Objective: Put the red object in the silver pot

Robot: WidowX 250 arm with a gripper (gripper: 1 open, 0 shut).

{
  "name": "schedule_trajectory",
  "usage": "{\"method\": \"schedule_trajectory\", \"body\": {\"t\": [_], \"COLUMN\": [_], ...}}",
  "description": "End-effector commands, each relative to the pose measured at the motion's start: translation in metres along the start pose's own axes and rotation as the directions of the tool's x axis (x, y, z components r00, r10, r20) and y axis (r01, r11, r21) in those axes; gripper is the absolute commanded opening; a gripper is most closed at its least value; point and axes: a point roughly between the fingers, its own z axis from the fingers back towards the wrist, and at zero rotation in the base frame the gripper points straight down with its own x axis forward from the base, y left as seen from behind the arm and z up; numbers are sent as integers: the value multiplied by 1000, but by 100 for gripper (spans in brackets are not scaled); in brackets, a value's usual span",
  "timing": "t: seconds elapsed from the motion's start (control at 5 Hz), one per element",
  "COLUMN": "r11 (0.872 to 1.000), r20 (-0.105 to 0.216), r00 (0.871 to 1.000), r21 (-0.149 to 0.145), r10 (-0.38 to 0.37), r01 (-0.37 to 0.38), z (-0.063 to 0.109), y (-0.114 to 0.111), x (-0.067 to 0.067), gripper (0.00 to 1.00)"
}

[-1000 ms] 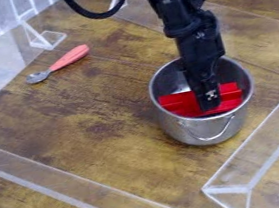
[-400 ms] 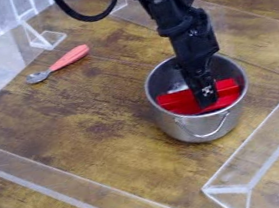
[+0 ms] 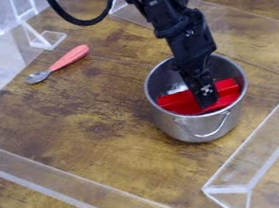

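1. Red object (image 3: 175, 100) is inside the silver pot (image 3: 184, 127), tilted; it is judged light, stiff, perhaps slippery.
2. By the tool (image 3: 210, 98), narrow, its middle seems to be held; this place is suitable.
3. Around both, the steel rim stands near; sideways moving should be kept small, withdrawal straight upward.

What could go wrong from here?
The end effector is down inside the pot, close to the wall, so lifting out at an angle might catch the rim and tip or drag it. The red block lies right against the end effector's tip, so it could be pulled back up on the way out. The arm hides part of the block, so a bad release might go unnoticed from this view.
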Motion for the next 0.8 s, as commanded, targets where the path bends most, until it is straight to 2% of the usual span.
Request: {"method": "schedule_trajectory", "body": {"t": [0.0, 0.4, 0.6], "r11": [1000, 999, 995], "r20": [63, 88, 82], "r00": [998, 996, 995], "r21": [25, -42, -78], "r10": [-12, 35, 60], "r01": [10, -31, -54], "z": [22, 29, 35], "y": [-6, -16, -20], "x": [11, 12, 12], "gripper": [0, 0, 0]}}
